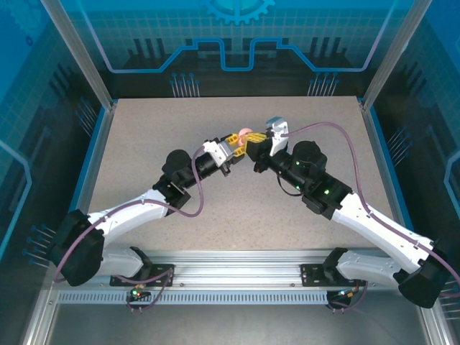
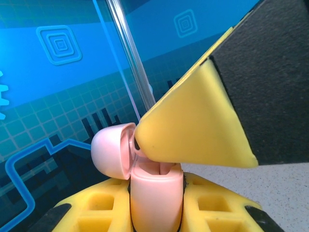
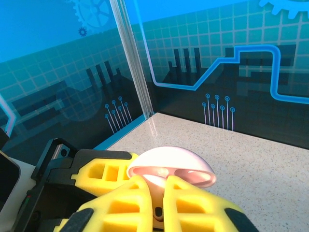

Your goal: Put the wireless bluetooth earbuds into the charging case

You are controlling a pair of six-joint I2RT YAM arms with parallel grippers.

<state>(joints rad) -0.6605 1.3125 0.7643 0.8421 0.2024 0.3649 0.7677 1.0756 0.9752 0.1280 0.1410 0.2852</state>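
Right end effector (image 3: 157,186), fingers nearly clenched, sits at the open mouth of the pink charging case (image 2: 155,195), gripped upright by the left end effector (image 1: 237,144), lid (image 2: 111,147) tipped toward 12 o'clock. Whether an earbud is pinched cannot be told.

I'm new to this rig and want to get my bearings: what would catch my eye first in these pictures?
First, the left arm and right arm meet tip to tip above the middle of the speckled table. Between them is a pale pink charging case, its lid flipped open, clamped in the left hand. The right hand, shut, holds a yellow fingertip at the case's open mouth.
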